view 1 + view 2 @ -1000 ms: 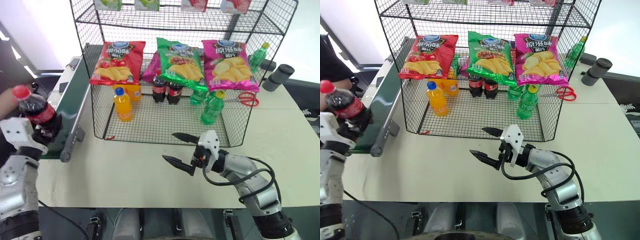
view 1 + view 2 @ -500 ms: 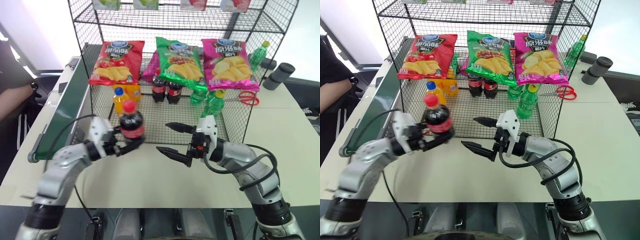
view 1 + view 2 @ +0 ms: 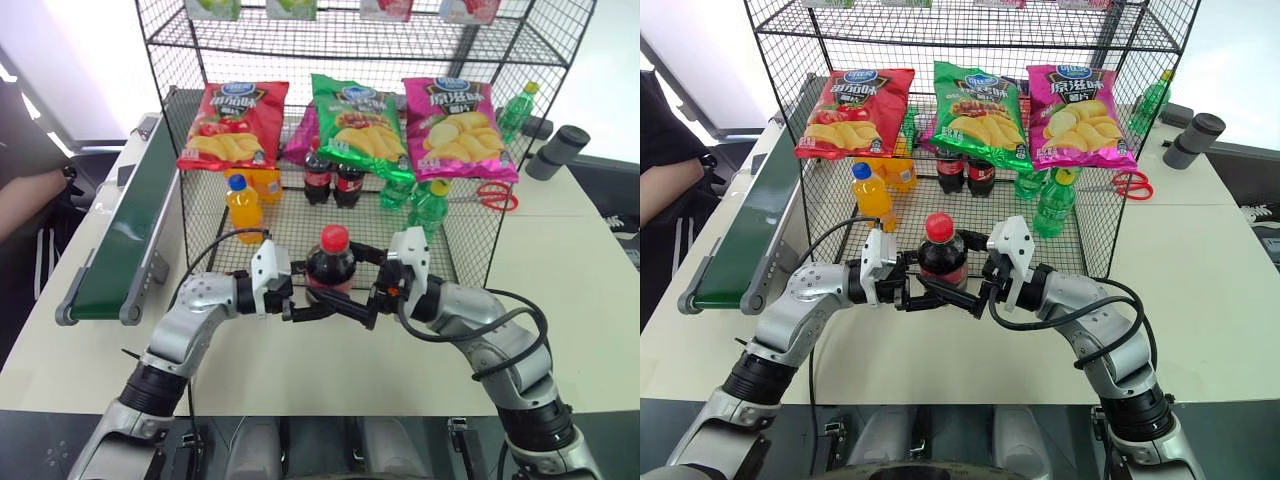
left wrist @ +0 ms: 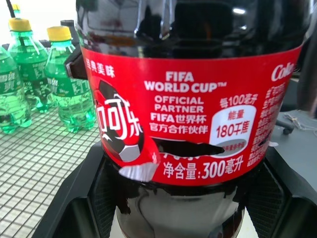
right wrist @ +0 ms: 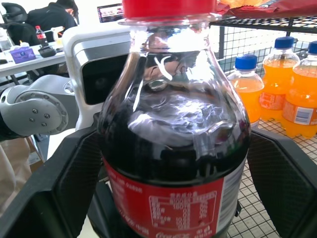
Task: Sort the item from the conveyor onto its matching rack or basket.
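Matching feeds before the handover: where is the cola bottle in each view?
Left eye: cola bottle centre, between both hands, before the rack.
Right eye: left of centre, same spot.
Left wrist: red label up close.
Right wrist: neck and dark body up close.
Shared landmark: its red cap.

Cola bottle [image 3: 331, 267] between both hands, before rack [image 3: 200, 150].

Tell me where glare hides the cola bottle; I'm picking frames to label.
Right wrist view: bright reflections streak the cola bottle's shoulder. Left wrist view: the label reads sharply, while the green bottles behind look soft.
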Tool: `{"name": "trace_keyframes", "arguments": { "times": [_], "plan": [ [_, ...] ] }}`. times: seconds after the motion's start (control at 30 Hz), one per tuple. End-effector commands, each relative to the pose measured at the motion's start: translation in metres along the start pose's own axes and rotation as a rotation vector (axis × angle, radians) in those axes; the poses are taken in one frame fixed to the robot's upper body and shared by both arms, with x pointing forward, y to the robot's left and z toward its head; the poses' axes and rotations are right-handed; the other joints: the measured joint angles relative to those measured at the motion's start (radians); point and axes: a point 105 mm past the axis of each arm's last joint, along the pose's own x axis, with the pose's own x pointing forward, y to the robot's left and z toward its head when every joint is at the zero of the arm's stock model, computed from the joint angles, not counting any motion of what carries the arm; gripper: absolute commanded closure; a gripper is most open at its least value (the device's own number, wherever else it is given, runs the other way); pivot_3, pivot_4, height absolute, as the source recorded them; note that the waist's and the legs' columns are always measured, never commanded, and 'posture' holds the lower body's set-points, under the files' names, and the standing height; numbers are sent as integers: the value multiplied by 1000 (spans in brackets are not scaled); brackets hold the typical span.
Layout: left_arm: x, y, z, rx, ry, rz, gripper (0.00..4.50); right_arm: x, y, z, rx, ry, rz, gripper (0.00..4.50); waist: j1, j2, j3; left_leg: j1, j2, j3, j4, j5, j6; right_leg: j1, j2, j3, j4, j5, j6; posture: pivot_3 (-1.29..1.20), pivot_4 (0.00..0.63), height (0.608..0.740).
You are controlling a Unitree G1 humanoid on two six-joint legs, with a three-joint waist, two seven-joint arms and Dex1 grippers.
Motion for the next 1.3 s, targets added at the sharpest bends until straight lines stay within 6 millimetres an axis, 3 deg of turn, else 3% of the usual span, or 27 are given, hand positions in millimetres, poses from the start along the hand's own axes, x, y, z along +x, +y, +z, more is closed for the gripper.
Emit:
{"name": "trace_keyframes", "arguments": {
  "times": [0.03,0.07,0.2,0.27,0.33,0.47,0.67,0.8,0.93,1.3],
  "plan": [
    [4,4,15,53,-36,0,1621,-1,9,12,-14,-47,28,1251,0,0,0,0,0,0,0,0,0,0,0,0,0,0,0,0,150,740],
    [4,4,15,53,-36,2,1621,-1,9,12,-13,-47,28,1520,0,0,0,0,0,0,0,0,0,0,0,0,0,0,0,0,150,740],
    [4,5,17,12,-46,13,1621,0,6,12,-29,-48,14,1535,0,0,0,0,0,0,0,0,0,0,0,0,0,0,0,0,150,740],
    [-1,9,13,7,-23,48,536,1,1,13,-42,-56,-9,1535,0,0,0,0,0,0,0,0,0,0,0,0,0,0,0,0,150,740],
    [-9,13,5,24,24,99,46,1,-8,14,-59,-66,-47,1535,-2,0,0,0,0,0,0,0,0,0,1,0,0,0,0,0,150,740],
    [-29,17,-5,32,71,187,46,1,-26,10,-53,-65,-130,1535,-4,0,0,1,1,0,0,0,0,0,1,0,1,0,0,0,150,740],
    [-87,33,-17,-17,55,560,46,4,-71,-13,-140,-59,-378,1535,-5,0,0,1,1,0,0,0,0,0,0,1,1,0,0,0,150,740],
    [-100,29,-13,-42,-13,662,46,14,-94,-23,-147,-95,-505,1535,-3,0,0,0,1,0,0,0,0,0,-2,1,1,0,0,0,150,740],
    [-103,21,-9,-68,-47,701,46,28,-118,-35,-83,-136,-618,1535,-8,1,0,1,0,1,0,0,0,-1,-4,1,2,0,0,0,150,740],
    [-97,12,-9,-54,-25,691,46,51,-135,-57,-90,-111,-657,1535,-14,1,0,1,0,1,-1,0,-1,-1,-4,1,3,0,0,0,150,740]
  ]
}}
